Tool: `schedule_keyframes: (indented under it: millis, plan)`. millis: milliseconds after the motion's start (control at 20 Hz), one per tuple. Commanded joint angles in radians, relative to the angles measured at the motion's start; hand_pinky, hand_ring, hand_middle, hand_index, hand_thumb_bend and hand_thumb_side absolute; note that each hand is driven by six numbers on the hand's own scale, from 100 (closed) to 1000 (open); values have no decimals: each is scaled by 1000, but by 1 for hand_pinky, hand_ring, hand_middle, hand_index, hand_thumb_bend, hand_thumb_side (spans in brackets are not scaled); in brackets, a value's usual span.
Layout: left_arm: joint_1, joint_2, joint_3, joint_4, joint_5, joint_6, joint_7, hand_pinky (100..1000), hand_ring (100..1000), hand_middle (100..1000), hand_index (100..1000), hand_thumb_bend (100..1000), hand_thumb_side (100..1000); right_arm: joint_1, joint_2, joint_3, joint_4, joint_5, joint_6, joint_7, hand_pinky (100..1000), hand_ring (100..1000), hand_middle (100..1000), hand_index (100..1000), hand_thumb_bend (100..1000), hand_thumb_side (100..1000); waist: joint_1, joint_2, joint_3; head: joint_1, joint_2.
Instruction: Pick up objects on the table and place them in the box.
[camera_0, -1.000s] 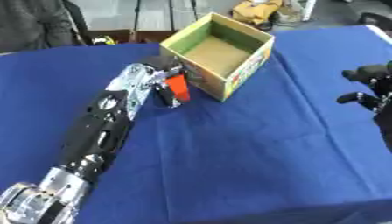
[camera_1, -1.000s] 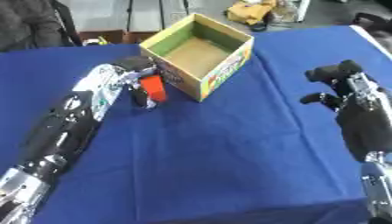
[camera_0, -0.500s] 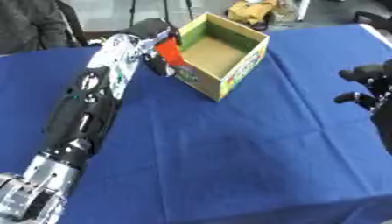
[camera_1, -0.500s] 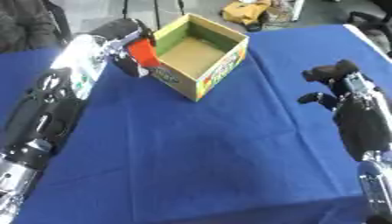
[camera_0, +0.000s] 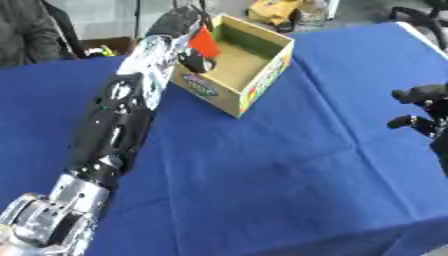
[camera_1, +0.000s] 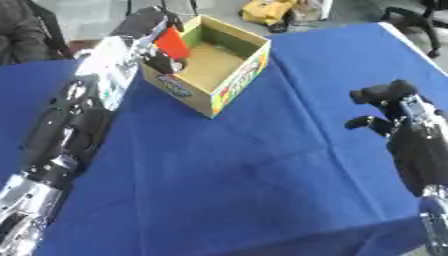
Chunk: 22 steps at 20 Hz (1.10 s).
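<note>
Red object, partly hidden by grasping left hand fingers, hangs over box.

Black arms (silver joints), dark hands.

- This looks like a lab or workshop test space, not a home.
- The desk is draped in a plain blue cloth.
- Past its far edge lies bare grey floor.
- A yellow heap of gear sits on that floor.
- Thin dark stand legs rise there too.
- Off the far right corner, a black chair shows.
</note>
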Motion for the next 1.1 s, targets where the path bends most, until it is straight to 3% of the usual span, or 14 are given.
schedule_keyframes:
  millis: [50, 250, 350, 550, 750, 1100]
  plan:
    - [-28, 5, 1, 23, -37, 27, 57, 707, 752, 759, 867, 661, 561, -14, -10, 1, -12, 2, 0, 7, 562, 840, 590, 668, 100, 720, -3, -10, -7, 10, -16]
    - [-19, -2, -6, 88, -65, 26, 127, 799, 862, 871, 920, 652, 775, -16, -8, 1, -12, 3, 0, 9, 562, 840, 590, 668, 100, 721, 1, -8, -12, 10, -17]
    - [-15, -4, -6, 114, -58, 14, 165, 809, 881, 896, 934, 639, 831, -16, -8, 1, -11, 3, 1, 9, 562, 840, 590, 668, 100, 721, 1, -9, -11, 10, -17]
    - [-7, -1, -2, 93, -5, -17, 237, 756, 847, 864, 885, 648, 853, -14, -6, -4, -9, 4, 0, 5, 562, 839, 590, 668, 100, 721, 0, -13, 5, 2, -18]
    - [14, 6, 26, -3, 60, -73, 303, 646, 735, 745, 779, 669, 823, -12, -4, -13, -8, 4, -3, -4, 562, 839, 590, 668, 100, 720, -6, -17, 46, -20, -17]
    - [157, 50, 71, -200, 182, -193, 425, 551, 620, 627, 703, 638, 800, -9, -9, -26, -6, 7, -7, -17, 563, 838, 590, 668, 100, 720, -11, -20, 138, -63, -14]
